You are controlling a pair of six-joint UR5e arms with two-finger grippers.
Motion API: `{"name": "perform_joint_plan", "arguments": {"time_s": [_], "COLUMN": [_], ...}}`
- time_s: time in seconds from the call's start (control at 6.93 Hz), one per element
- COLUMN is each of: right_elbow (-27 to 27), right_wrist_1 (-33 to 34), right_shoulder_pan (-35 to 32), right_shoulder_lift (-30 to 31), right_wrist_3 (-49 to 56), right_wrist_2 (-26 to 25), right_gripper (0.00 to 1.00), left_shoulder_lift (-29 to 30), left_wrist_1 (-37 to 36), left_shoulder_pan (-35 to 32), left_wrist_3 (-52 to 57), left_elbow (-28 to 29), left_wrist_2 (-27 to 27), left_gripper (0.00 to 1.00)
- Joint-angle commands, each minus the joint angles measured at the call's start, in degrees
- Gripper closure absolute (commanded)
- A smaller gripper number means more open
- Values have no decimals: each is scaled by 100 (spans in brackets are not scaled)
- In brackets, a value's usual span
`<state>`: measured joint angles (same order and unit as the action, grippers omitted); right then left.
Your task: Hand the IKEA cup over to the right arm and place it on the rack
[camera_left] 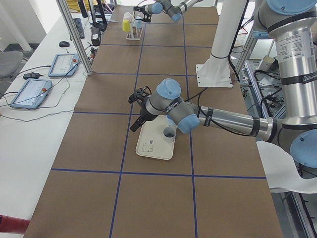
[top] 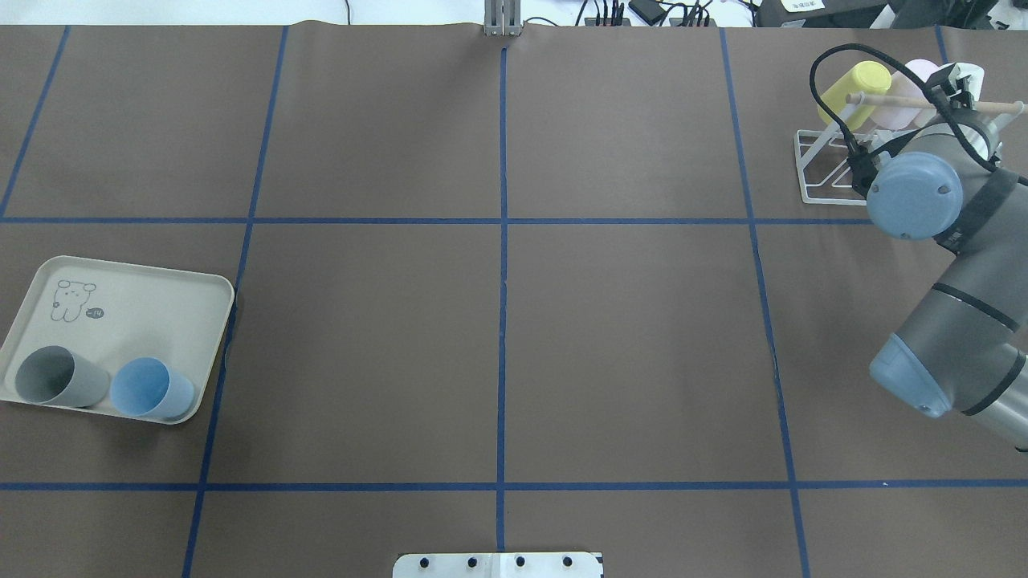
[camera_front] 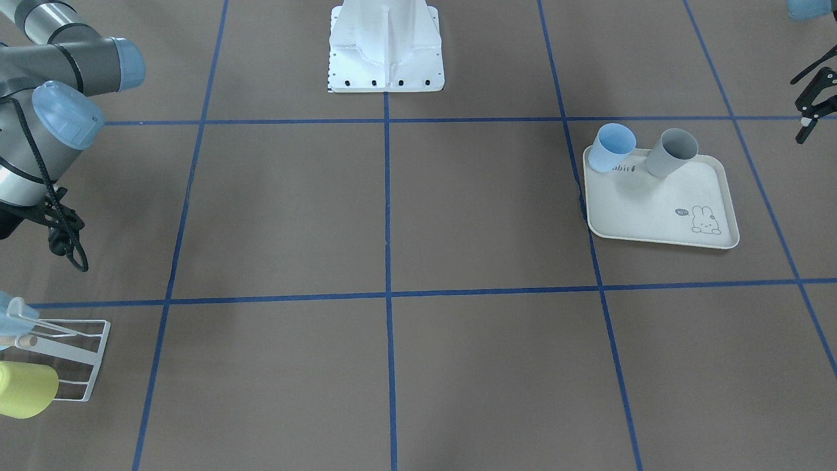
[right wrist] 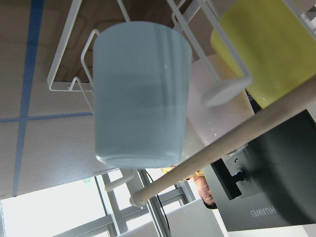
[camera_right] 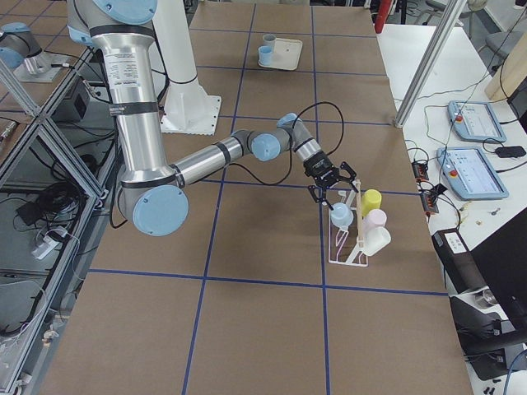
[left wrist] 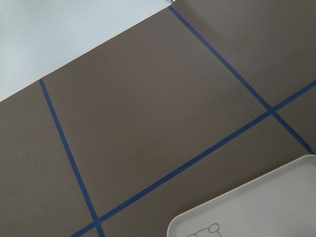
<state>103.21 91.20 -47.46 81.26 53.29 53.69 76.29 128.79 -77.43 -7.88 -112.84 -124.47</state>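
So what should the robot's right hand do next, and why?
Probably draw the right hand slowly back from the rack. The pale blue cup looks already hung on the wire bars beside the yellow cup, and the right wrist view shows no fingers on it. The hand is fully open.

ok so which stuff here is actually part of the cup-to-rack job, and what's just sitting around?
Job: pale blue cup hanging on the rack; right gripper close by it; left gripper, open and empty, near the rabbit tray.
Sitting around: yellow cup, pink cup and white cup on the rack; blue cup and grey cup on the rabbit tray.
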Motion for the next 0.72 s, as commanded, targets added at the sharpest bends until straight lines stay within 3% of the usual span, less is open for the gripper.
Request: {"name": "perform_joint_plan", "arguments": {"time_s": [0.0,0.14,0.58], "right_elbow": [58,224,1120], "right_wrist_1": [-93,-111,-242], "right_shoulder_pan": [0,0,-8], "right_shoulder_lift": [-292,-408,-619], "right_wrist_3": [-90,-352,-2244], "right_wrist_2": [44,436,2446], "right_gripper": [1,1,1], "left_shoulder_lift": [-9,0,-281], "left_wrist_1": [6,84,1119], "left_shoulder_pan": [0,17,114], "left_wrist_3": [-20,-308,-1272], "left_elbow": [7,7,253], "left_wrist_2": [2,11,20], "left_gripper": [0,0,0]}}
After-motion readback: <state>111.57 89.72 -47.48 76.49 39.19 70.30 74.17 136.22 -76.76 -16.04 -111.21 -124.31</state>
